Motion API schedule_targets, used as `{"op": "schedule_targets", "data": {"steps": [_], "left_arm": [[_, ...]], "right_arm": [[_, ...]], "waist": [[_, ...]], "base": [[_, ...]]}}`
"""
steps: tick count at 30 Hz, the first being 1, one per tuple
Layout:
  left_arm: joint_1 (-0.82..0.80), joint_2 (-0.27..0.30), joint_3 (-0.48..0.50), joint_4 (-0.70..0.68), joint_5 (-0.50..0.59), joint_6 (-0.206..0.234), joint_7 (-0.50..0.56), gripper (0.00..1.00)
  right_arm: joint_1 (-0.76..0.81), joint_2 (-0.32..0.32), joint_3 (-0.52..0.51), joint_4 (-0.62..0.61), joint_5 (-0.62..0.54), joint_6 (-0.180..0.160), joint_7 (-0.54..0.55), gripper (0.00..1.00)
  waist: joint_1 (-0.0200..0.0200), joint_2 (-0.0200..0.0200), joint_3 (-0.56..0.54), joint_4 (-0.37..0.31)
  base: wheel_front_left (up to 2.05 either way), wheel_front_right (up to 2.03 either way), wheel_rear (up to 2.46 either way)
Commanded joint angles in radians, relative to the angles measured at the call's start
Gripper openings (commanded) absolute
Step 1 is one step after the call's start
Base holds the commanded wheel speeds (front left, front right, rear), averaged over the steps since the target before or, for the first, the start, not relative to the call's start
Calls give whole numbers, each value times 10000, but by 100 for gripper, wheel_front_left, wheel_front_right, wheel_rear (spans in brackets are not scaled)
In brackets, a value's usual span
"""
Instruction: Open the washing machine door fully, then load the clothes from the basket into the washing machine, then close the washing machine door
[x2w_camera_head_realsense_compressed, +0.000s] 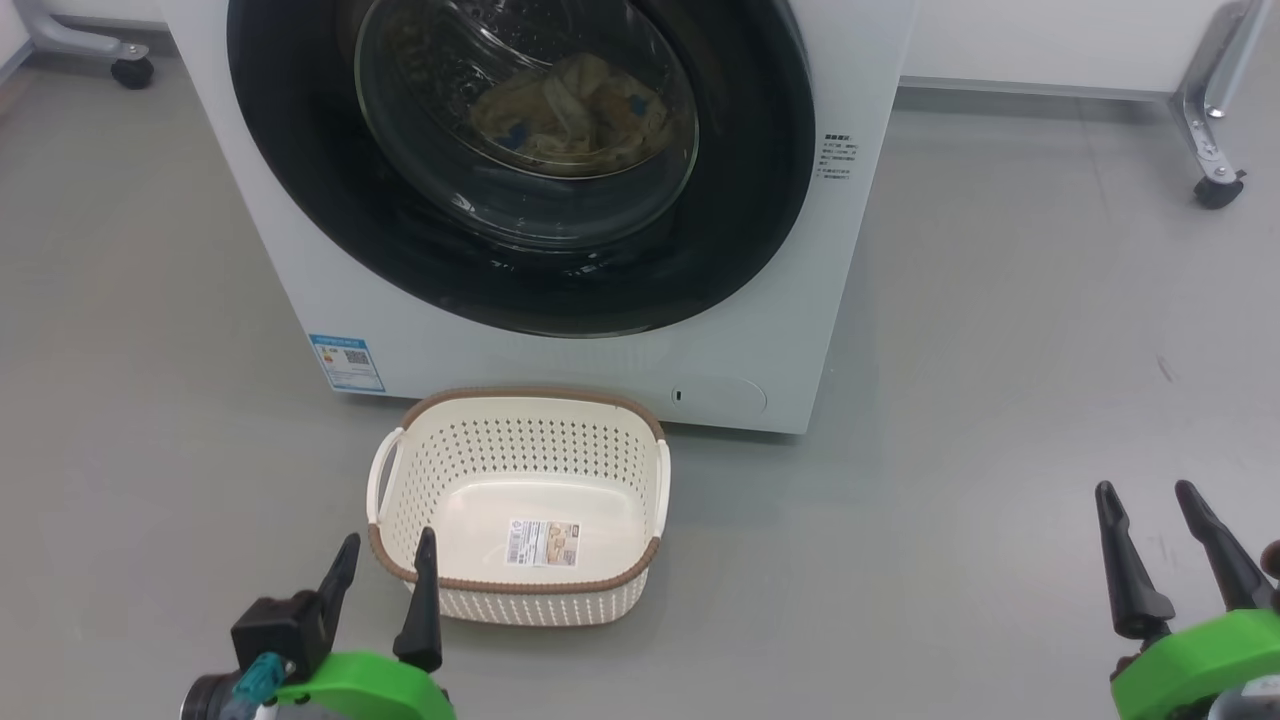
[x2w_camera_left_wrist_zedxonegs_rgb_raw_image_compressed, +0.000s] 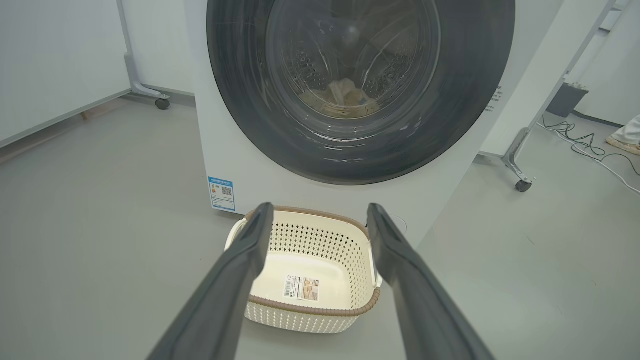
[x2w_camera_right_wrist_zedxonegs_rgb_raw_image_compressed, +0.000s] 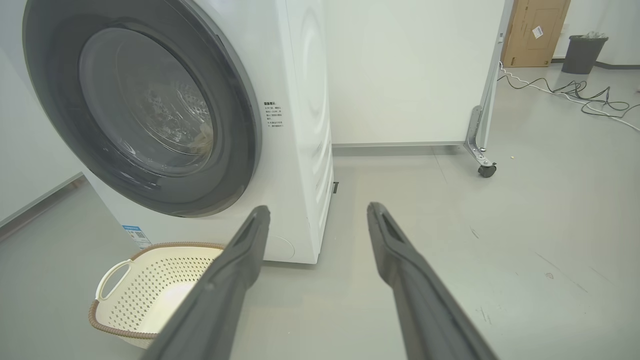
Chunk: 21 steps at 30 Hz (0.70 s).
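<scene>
Nearest the robot, the left gripper (x2w_camera_head_realsense_compressed: 389, 537) holds its fingers apart by the near left corner of the basket (x2w_camera_head_realsense_compressed: 520, 396), and the right gripper (x2w_camera_head_realsense_compressed: 1144, 487), fingers also spread, hangs well off to the right over the floor (x2w_camera_head_realsense_compressed: 900, 560). Just beyond, the basket sits on the floor before the washing machine (x2w_camera_head_realsense_compressed: 560, 370), a label sticker (x2w_camera_head_realsense_compressed: 541, 542) on its bottom. Farther back, the washing machine door (x2w_camera_head_realsense_compressed: 300, 180) appears shut, with the clothes (x2w_camera_head_realsense_compressed: 575, 110) heaped behind its glass.
</scene>
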Motion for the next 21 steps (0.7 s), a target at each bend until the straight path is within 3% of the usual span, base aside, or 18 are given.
{"op": "schedule_targets", "data": {"steps": [1,18,19,21], "left_arm": [[-467,213,360,-300,-49,17,-38,100],[-551,267,193,-289,-12,137,-9,100],[-9,77,-122,2,0,94,3,0],[93,4,-143,275,-10,93,5,0]], "right_arm": [[-296,-167,197,-335,79,-34,11,100],[-289,-166,244,-302,155,-34,29,100],[-3,2,37,13,87,0,56,0],[18,55,58,340,91,0,60,0]], "waist": [[0,-1,-3,5],[0,-1,75,73],[0,-1,77,73],[0,-1,79,73]], "base": [[0,0,0],[0,0,0],[0,0,0],[0,0,0]]}}
